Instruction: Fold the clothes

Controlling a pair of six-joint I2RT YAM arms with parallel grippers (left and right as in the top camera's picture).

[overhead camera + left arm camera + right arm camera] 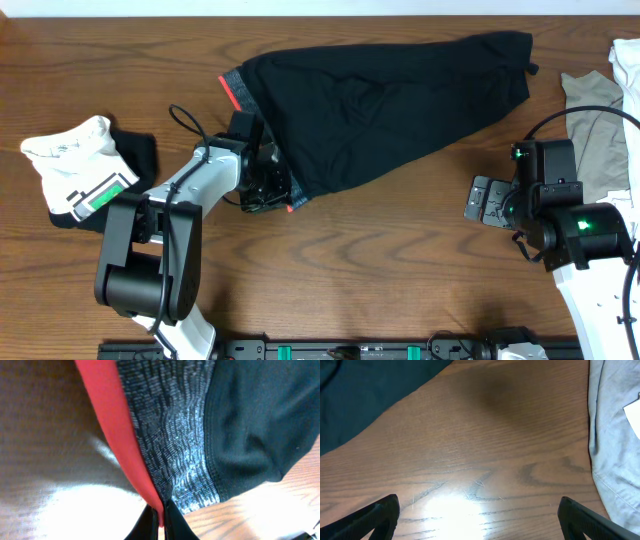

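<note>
The wooden table (400,250) carries all items. The black pants (380,95) are the largest garment and lie spread across the upper centre of the table, running from the waist at upper left to the leg ends at upper right. The cloth is rumpled and not folded flat.

The left arm (150,250) reaches from the lower left toward the waist end of the pants. The right arm (580,240) stands at the lower right, well apart from the pants.

A grey-beige top (600,130) lies crumpled at the right edge of the table, just beside the right arm. In the right wrist view its pale cloth (615,435) fills the right side. A white top (80,165) with a green patch lies bunched at the left edge, with a dark cloth (138,150) touching it.

The left pincer (268,190) sits at the lower corner of the pants' waist. In the left wrist view the left pincer (160,522) is closed tight, its two dark fingers pinching the red edge of the waistband (165,435). The right pincer (490,200) hangs over bare wood. In the right wrist view the right pincer (480,515) is spread wide, fingers at opposite edges of the frame, with nothing between them.

The waistband (234,88) shows a red strip beside a grey knit strip.
</note>
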